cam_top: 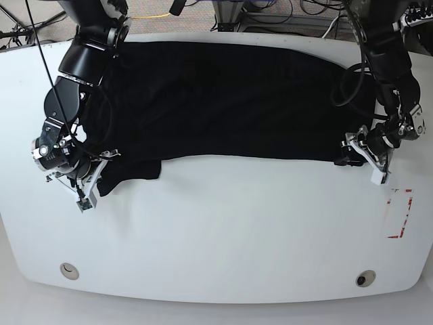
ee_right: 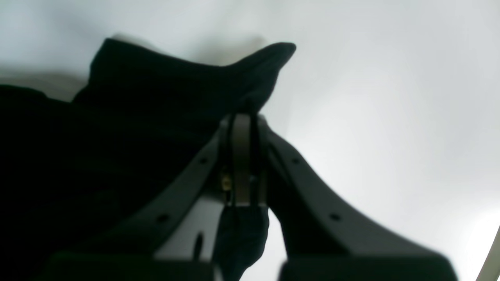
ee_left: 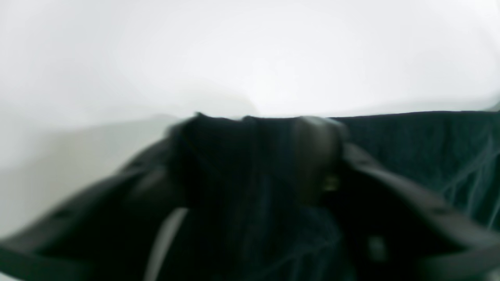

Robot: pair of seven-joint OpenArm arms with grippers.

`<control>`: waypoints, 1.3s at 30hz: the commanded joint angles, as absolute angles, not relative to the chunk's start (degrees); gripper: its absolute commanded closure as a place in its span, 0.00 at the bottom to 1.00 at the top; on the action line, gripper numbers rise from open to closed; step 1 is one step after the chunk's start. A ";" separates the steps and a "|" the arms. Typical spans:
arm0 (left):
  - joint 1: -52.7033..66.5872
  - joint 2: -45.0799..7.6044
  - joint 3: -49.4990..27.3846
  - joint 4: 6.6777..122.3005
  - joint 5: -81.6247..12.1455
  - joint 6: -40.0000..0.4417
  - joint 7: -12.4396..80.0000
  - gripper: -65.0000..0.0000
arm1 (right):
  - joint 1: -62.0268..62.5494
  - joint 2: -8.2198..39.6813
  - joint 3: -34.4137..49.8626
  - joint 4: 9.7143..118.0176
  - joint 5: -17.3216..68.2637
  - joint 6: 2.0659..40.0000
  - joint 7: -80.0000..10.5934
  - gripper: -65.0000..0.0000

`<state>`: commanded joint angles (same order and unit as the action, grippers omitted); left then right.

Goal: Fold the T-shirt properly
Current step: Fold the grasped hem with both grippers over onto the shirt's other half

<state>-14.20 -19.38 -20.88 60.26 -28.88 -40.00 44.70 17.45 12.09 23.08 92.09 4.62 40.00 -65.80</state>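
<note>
T-shirt [cam_top: 223, 101] cloth, black and plain on the side that shows, lies spread across the far half of the white table [cam_top: 223, 237], from about ten o'clock round to two o'clock in the base view, with its near edge running roughly straight across the middle. At eight o'clock a corner of it droops lower than the rest, and that is where the right gripper [cam_top: 101, 172] sits. The right wrist view shows its fingers pressed together with a fold of black cloth pinched between them, a loose flap standing up beyond the tips.

At three o'clock the left gripper [cam_top: 353, 157] meets the opposite end of the near edge. Its wrist view is blurred; dark cloth fills the gap between the fingers and appears to lie there unclamped, though the blur leaves some doubt.

Having a gripper at both ends of the same edge makes sense as preparation for a fold: once the two corners are gripped, the arms could carry that edge over the body of the shirt together and keep it taut and square. This is a judgement from the layout alone.

No print, lettering or brand is visible on the shirt. A small red-and-white mark [cam_top: 399, 213] lies on the table near four o'clock, too small to read.
</note>
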 joint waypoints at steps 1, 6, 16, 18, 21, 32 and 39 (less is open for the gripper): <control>-14.20 -19.74 -19.74 60.26 -28.88 -40.00 45.41 0.67 | 17.54 12.09 23.08 92.09 4.62 40.00 -65.80 1.00; -13.85 -21.41 -18.24 60.44 -29.05 -38.55 49.10 0.49 | 17.63 12.09 23.08 92.26 4.62 40.00 -65.80 1.00; -13.05 -22.73 -18.24 60.35 -29.05 -37.41 46.20 0.97 | 17.63 12.09 23.08 92.26 4.62 40.00 -65.80 1.00; -13.23 -22.73 -18.24 60.35 -29.05 -37.41 46.20 0.96 | 17.80 12.09 23.08 92.26 4.62 40.00 -65.80 1.00; -13.23 -22.73 -18.24 61.49 -29.14 -37.41 46.20 0.96 | 17.98 12.09 23.08 92.35 4.62 40.00 -65.80 1.00; -9.01 -22.64 -18.42 77.41 -29.14 -37.41 46.37 0.96 | 17.54 12.18 23.08 101.32 4.62 40.00 -68.97 1.00; -6.73 -22.64 -18.42 81.10 -29.14 -37.67 46.29 0.96 | 14.64 12.18 23.52 107.21 4.79 40.00 -73.89 1.00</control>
